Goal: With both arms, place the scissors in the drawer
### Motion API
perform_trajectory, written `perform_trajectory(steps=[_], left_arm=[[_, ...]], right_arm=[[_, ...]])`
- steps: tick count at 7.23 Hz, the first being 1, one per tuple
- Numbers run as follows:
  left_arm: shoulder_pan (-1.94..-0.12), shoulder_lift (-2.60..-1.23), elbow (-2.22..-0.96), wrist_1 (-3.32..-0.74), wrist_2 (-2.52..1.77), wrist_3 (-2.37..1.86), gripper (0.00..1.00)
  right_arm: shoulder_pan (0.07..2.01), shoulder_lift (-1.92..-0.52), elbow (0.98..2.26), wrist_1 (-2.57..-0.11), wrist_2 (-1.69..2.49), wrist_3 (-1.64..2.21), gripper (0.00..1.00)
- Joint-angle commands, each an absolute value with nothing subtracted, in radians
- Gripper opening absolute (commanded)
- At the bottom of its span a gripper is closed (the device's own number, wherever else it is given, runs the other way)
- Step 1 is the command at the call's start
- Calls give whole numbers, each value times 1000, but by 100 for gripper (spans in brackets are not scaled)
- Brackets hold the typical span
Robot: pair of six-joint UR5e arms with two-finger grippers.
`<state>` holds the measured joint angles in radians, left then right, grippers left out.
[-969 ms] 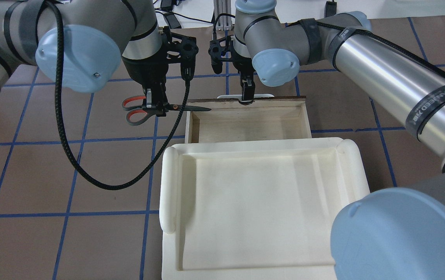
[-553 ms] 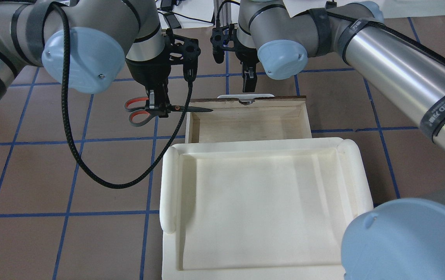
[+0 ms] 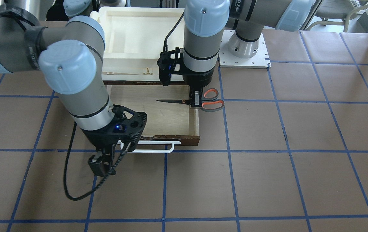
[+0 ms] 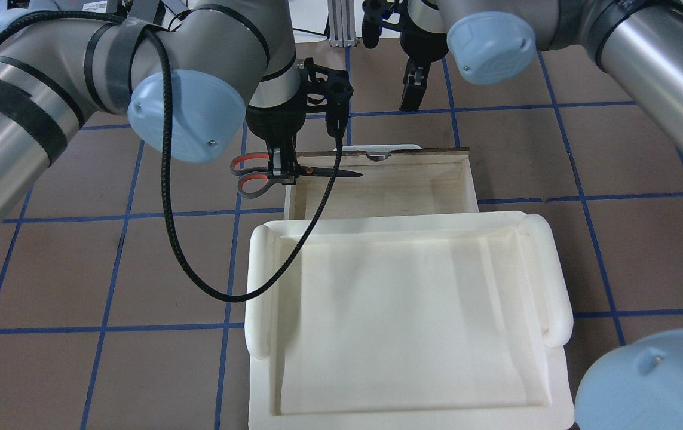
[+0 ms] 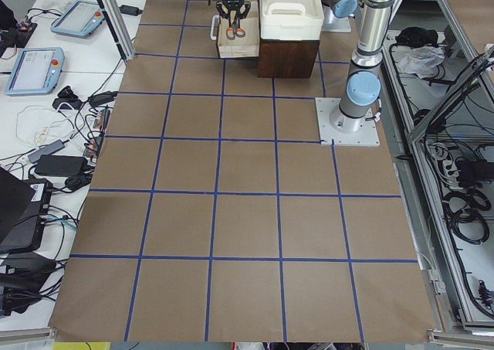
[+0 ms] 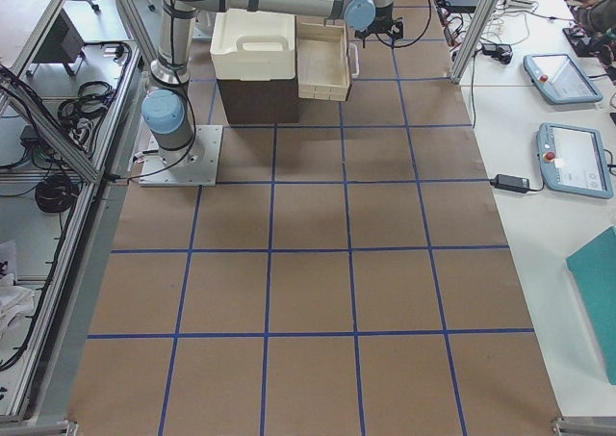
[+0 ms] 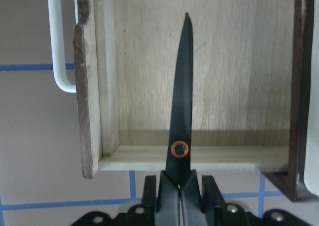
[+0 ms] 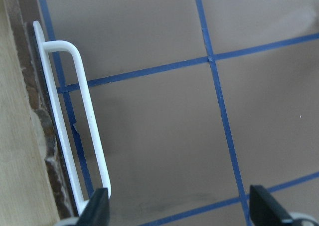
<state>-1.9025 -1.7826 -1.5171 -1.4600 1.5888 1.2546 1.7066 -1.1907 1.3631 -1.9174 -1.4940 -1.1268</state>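
- My left arm [image 4: 30, 107] comes in over the bench [image 4: 78, 269], and its jaws are clamped on the scissors [image 4: 269, 173] just behind the pivot.
- On the left wrist camera I see the orange pivot ring just ahead of the jaws. The blades [image 7: 180, 86] are closed together and point straight out from them.
- The scissors are held flat above the open drawer [image 4: 377, 194]. The blade tip is over the pale plywood floor, and the pivot sits about above the side wall on my left.
- The grey handles with orange-red lining [image 3: 211, 100] hang outside that wall, over the brown bench.
- I cannot tell from these views whether the blades touch the drawer wall.
- The drawer is pulled out from under the white tray [image 4: 260, 286]. Its dark front and white bar handle [image 3: 158, 146] are at the far end from the robot's base.
- My right arm [image 4: 646, 36] reaches past the drawer front, and its jaws are wide open with nothing between them.
- On the right wrist camera the two fingertips [image 8: 98, 208] sit at the lower corners of the picture, over bare bench. The white handle lies off to one side of them, and the jaws are apart from it.
- The white tray rests on a dark brown box [image 5: 288, 56], which shows in the side views.
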Motion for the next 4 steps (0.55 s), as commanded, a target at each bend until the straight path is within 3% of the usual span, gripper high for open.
perform_trajectory(steps=[1,4], left_arm=[[-1982,-1830,-1517,-1378,1576,1169,0],[-2048,-1881,-1517,-1329,1563,1158,0]], right_arm=[[1661,-1242,1365,-1884,-1502,-824,100],[1652,-1265,1364,-1804,-1512,-411,100]])
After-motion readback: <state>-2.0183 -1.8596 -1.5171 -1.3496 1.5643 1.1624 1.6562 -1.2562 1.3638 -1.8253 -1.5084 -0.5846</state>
